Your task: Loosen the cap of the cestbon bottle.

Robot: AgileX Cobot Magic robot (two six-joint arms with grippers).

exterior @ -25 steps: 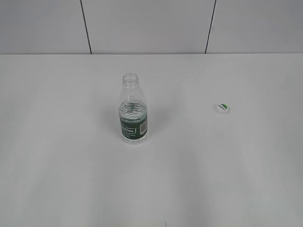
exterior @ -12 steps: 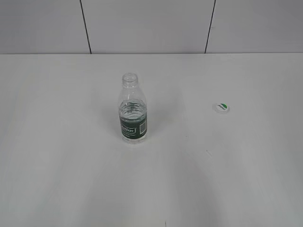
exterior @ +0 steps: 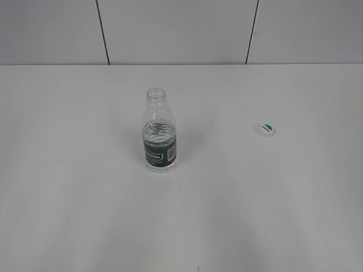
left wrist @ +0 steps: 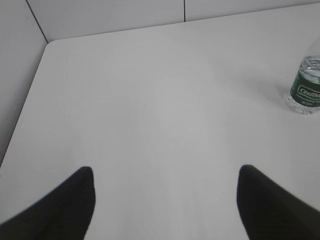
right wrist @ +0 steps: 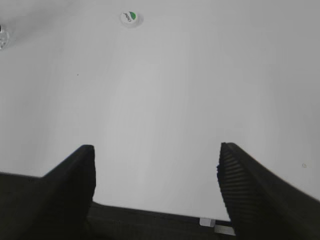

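White table (exterior: 68,215) seen at a slant from the front, pale panelled wall (exterior: 170,28) behind.

Task judged done, or past done: cap (exterior: 267,129) fully off, lying flat on the table with its green mark up, well apart from the bottle (exterior: 159,131) and to its right. Bottle upright near the middle of the table, slightly left of centre, neck open and bare, a little water inside at about label height. Dark green label band facing the camera, white code patch at its right end. Nothing left to loosen, as far as can be told.

Neither arm visible from the front. From the left wrist: left gripper (left wrist: 165,200) spread wide, dark fingers at the bottom corners, nothing between them, bare table below; bottle (left wrist: 306,87) far off at the right edge, cut by the frame. From the right wrist: right gripper (right wrist: 156,187) likewise spread wide and empty over bare table; cap (right wrist: 130,18) small near the top, well ahead; a sliver of the bottle base at the top left edge.

Counted: one bottle, one cap, two grippers, both released and well clear of both objects. Nothing else on the table.
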